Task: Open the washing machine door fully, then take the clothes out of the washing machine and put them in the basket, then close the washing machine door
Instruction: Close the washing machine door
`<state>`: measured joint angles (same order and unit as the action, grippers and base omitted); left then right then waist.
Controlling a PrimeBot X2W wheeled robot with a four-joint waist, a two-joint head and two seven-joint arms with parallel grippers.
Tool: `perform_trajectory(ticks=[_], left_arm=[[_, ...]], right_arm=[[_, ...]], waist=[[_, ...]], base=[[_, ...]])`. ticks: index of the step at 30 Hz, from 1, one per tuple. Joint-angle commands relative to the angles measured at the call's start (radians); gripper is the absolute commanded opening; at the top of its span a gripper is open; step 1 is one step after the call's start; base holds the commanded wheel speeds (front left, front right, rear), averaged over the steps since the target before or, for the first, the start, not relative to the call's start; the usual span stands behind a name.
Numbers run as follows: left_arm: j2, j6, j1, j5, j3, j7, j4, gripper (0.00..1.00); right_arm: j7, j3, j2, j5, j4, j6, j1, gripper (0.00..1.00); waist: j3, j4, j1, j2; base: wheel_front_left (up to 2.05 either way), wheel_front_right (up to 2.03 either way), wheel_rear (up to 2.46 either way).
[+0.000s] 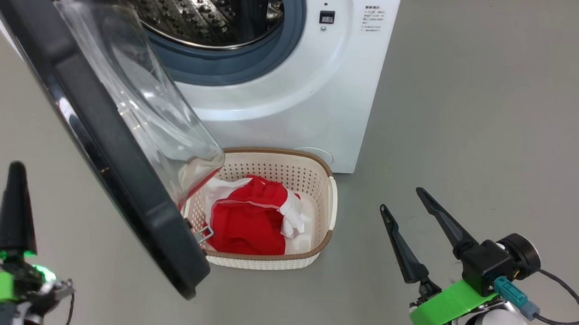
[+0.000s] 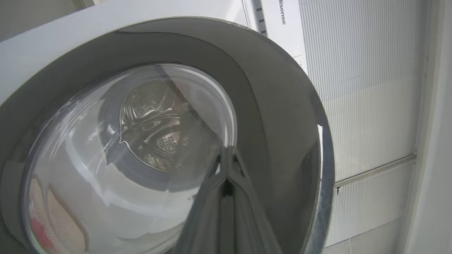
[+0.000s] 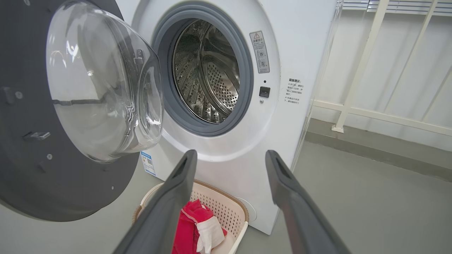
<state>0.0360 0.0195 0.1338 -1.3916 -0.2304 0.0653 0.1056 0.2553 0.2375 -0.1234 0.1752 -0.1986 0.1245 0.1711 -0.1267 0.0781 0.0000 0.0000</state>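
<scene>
Red clothes (image 1: 246, 224) crumpled in cream basket (image 1: 264, 263).

The washing machine door (image 1: 120, 173) has a rim that is matt inside and glossy outside, round a clear shiny glass bowl (image 1: 144, 95). The washing machine (image 1: 312, 99) is smooth, with a rubber ring (image 1: 260, 64) and polished perforated steel drum (image 1: 203, 9). The basket (image 1: 269, 263) is perforated plastic; the clothes (image 1: 246, 224), soft cloth.
</scene>
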Motion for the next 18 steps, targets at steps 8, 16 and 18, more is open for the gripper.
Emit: perform_trajectory(ticks=[8,16,18], left_arm=[[0.026,-0.162,0.05,-0.336,-0.086,-0.234,0.182,0.0],[0.065,-0.229,0.041,-0.364,-0.068,-0.302,0.231,0.0],[0.064,-0.232,0.045,-0.37,-0.062,-0.308,0.238,0.0]], right_arm=[[0.006,0.021,0.001,0.009,0.026,0.006,0.017,1.0],[0.006,0.033,0.008,0.016,0.032,0.006,0.025,1.0],[0.006,0.033,0.008,0.018,0.033,0.006,0.028,1.0]], waist=[[-0.011,-0.015,0.0,0.0],[-0.024,-0.037,0.0,0.0],[-0.03,-0.045,0.0,0.0]], base=[[0.0,0.0,0.0],[0.0,0.0,0.0],[0.0,0.0,0.0]])
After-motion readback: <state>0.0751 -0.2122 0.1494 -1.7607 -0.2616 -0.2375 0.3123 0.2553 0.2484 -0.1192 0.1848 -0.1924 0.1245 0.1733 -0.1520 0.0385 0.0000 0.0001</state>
